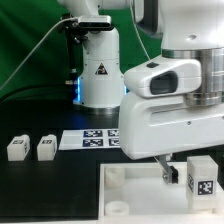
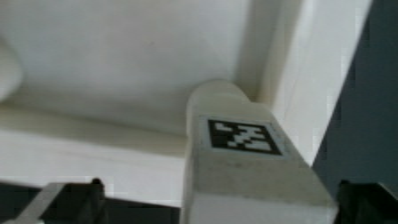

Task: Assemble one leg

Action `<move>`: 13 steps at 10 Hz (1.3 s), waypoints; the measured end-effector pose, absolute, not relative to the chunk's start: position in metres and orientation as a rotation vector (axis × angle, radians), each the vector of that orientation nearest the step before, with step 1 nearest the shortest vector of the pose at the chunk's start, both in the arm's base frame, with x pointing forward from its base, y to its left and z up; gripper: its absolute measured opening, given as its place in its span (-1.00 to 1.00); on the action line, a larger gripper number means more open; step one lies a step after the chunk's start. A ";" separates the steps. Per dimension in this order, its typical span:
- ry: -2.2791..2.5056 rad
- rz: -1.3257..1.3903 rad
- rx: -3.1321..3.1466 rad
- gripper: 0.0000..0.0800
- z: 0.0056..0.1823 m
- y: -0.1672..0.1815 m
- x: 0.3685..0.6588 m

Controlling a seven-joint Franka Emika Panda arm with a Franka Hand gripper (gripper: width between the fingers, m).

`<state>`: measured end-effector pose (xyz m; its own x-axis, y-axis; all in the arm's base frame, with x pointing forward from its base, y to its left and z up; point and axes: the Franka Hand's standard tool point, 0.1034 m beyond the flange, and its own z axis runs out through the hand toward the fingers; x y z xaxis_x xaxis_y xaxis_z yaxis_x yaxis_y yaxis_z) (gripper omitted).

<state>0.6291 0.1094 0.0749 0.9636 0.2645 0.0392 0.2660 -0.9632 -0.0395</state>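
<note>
A leg (image 1: 203, 178), a white oblong block with a square marker tag, stands upright on the big white tray-like piece (image 1: 130, 185) near its right end. My gripper (image 1: 195, 172) is open and straddles this leg. In the wrist view the leg (image 2: 240, 150) stands between my gripper's (image 2: 217, 205) two dark fingertips, close to one and with a clear gap to the other (image 2: 75, 200). It stands against the tray's raised wall (image 2: 276, 50). Two more legs (image 1: 17, 148) (image 1: 46, 148) lie side by side on the black table at the exterior view's left.
The marker board (image 1: 90, 138) lies flat on the table between the two loose legs and my arm. The robot's white base (image 1: 97, 70) stands behind it. My arm's bulky white body (image 1: 170, 110) hides the table's right side.
</note>
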 end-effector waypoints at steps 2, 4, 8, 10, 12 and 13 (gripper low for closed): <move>-0.330 -0.050 -3.078 0.56 0.075 0.110 0.629; -0.101 -0.044 -3.090 -0.18 0.075 0.111 0.629; 0.764 -0.017 -2.987 -0.27 0.075 0.113 0.628; 1.447 0.005 -2.729 -0.27 0.075 0.113 0.627; 1.923 0.076 -2.367 -0.27 0.073 0.112 0.627; 2.001 0.084 -2.299 -0.27 0.073 0.113 0.626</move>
